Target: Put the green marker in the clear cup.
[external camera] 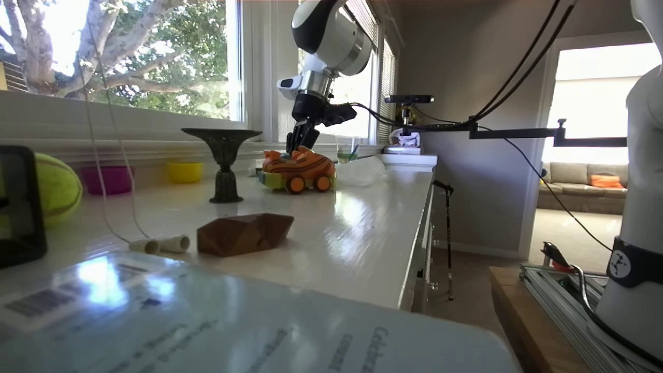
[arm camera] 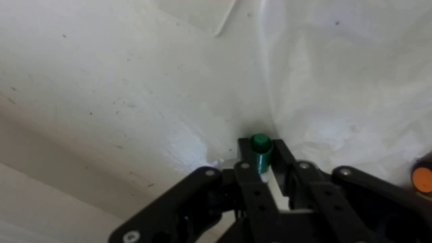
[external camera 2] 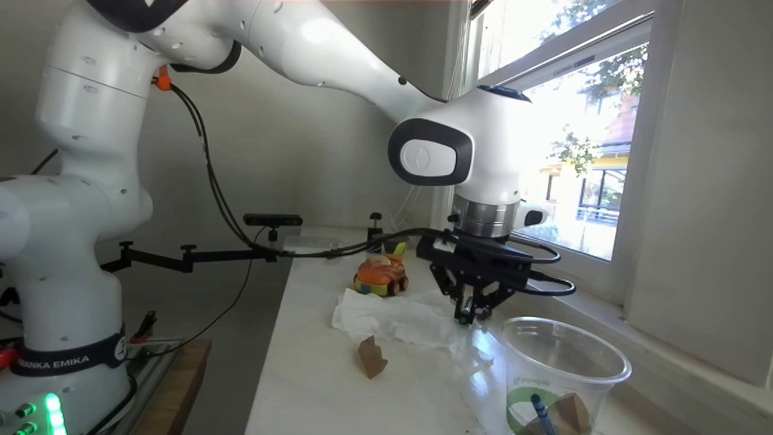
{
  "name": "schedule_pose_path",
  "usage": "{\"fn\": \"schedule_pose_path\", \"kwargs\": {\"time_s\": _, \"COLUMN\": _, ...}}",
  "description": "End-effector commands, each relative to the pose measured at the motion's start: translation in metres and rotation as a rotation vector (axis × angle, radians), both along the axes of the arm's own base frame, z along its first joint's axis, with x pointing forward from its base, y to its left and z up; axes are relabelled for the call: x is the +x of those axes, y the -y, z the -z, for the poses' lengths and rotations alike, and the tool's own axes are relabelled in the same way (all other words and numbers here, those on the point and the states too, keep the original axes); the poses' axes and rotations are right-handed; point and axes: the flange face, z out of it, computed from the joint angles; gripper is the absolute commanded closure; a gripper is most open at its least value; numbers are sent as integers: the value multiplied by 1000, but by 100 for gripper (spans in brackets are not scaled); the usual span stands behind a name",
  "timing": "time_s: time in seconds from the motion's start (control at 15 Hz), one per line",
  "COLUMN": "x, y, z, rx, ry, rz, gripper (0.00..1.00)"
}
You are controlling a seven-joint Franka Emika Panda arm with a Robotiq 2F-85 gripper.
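Green marker (arm camera: 263, 162): between the two pads (arm camera: 243, 148) of my gripper (arm camera: 261, 145), its green end facing my wrist camera, a pale stretch showing just behind the green.
My grip: clamped on the marker, a finger against each side, no gap that I can see.
Countertop (external camera 2: 314, 374): below me; I cannot tell whether the marker's hidden end touches it or hangs free.
Marker weight: light, I judge, so carrying it should cost me little effort.
Marker body: hard, smooth plastic by its shine; it should take a firm squeeze without denting, but its round side may pivot or slip if knocked.
Where to hold: I have it by the green part, perhaps a cap; the pale barrel would be the safer place if that cap is loose, though this hold should serve for a short carry.
White sheet (external camera 2: 386, 317): crumpled, its edge just beside the marker in the wrist view; a low sweep could drag it.
Clear cup (external camera 2: 555, 383): upright, near me but apart, mouth up, a blue stick (external camera 2: 542, 414) leaning inside.
Cup wall: thin and light-looking; a bump might tip it, so the next move calls for height over the rim, then a gentle release.
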Motion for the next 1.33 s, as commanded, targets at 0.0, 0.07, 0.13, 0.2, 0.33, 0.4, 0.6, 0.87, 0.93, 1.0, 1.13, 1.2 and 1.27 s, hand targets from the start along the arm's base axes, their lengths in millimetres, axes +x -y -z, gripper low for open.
{"fn": "schedule_pose_path", "kwargs": {"time_s": 0.0, "x": 3, "y": -6, "z": -25, "rx": -9, "ry": 39, "rz": 16, "gripper": 95}}
{"fn": "schedule_pose_path", "kwargs": {"time_s": 0.07, "x": 1, "y": -5, "z": -41, "rx": -12, "ry": 52, "rz": 17, "gripper": 95}}
{"fn": "schedule_pose_path", "kwargs": {"time_s": 0.13, "x": 0, "y": -4, "z": -53, "rx": -16, "ry": 64, "rz": 21, "gripper": 95}}
{"fn": "schedule_pose_path", "kwargs": {"time_s": 0.2, "x": -2, "y": 0, "z": -67, "rx": -23, "ry": 75, "rz": 29, "gripper": 95}}
{"fn": "schedule_pose_path", "kwargs": {"time_s": 0.33, "x": -11, "y": 10, "z": -103, "rx": -73, "ry": 91, "rz": 52, "gripper": 95}}
{"fn": "schedule_pose_path", "kwargs": {"time_s": 0.4, "x": -19, "y": 17, "z": -120, "rx": -122, "ry": 78, "rz": 63, "gripper": 95}}
{"fn": "schedule_pose_path", "kwargs": {"time_s": 0.6, "x": -43, "y": 40, "z": -166, "rx": -303, "ry": -4, "rz": 93, "gripper": 95}}
{"fn": "schedule_pose_path", "kwargs": {"time_s": 0.87, "x": -66, "y": 62, "z": -216, "rx": -501, "ry": -138, "rz": 73, "gripper": 95}}
{"fn": "schedule_pose_path", "kwargs": {"time_s": 0.93, "x": -68, "y": 69, "z": -225, "rx": -557, "ry": -156, "rz": 61, "gripper": 95}}
{"fn": "schedule_pose_path", "kwargs": {"time_s": 1.0, "x": -67, "y": 79, "z": -230, "rx": -611, "ry": -173, "rz": 53, "gripper": 95}}
{"fn": "schedule_pose_path", "kwargs": {"time_s": 1.13, "x": -65, "y": 96, "z": -237, "rx": -716, "ry": -206, "rz": 38, "gripper": 95}}
{"fn": "schedule_pose_path", "kwargs": {"time_s": 1.2, "x": -63, "y": 106, "z": -235, "rx": -767, "ry": -225, "rz": 33, "gripper": 95}}
{"fn": "schedule_pose_path", "kwargs": {"time_s": 1.27, "x": -61, "y": 115, "z": -233, "rx": -818, "ry": -250, "rz": 26, "gripper": 95}}
